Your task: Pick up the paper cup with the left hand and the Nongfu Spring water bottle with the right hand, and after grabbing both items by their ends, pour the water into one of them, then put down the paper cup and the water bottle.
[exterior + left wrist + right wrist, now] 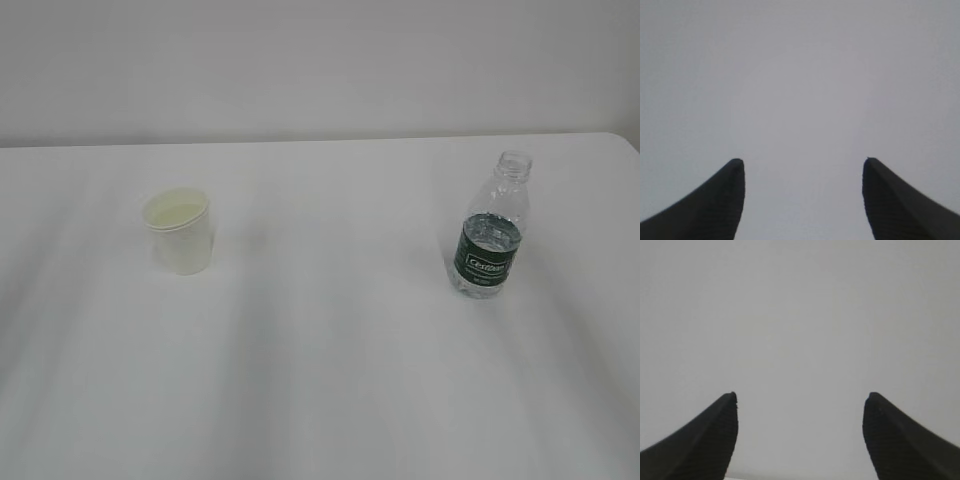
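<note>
Tools first, closest to my lenses: the left tool (802,200) has its jaws spread wide with nothing between them, and the right tool (800,437) is the same, wide apart and empty, both staring at blank pale surface. Neither shows in the exterior view, so I can't say how far off they sit.

Moving out onto the bench (330,390): white, smooth, bare in front. The paper cup (180,231) stands upright on the left, well apart from the C'estbon water bottle (488,228), upright on the right, cap off.

My read on the cup: light, thin-walled, easy to crush, so I'd take it low on the wall with a gentle squeeze. I can't tell whether there's liquid in it. The bottle looks soft and ribbed, slick plastic, with water at about label height; I'd grip around the label band, firmly but not enough to squirt.

Beyond the bench's far edge, just a plain pale wall (320,60).
</note>
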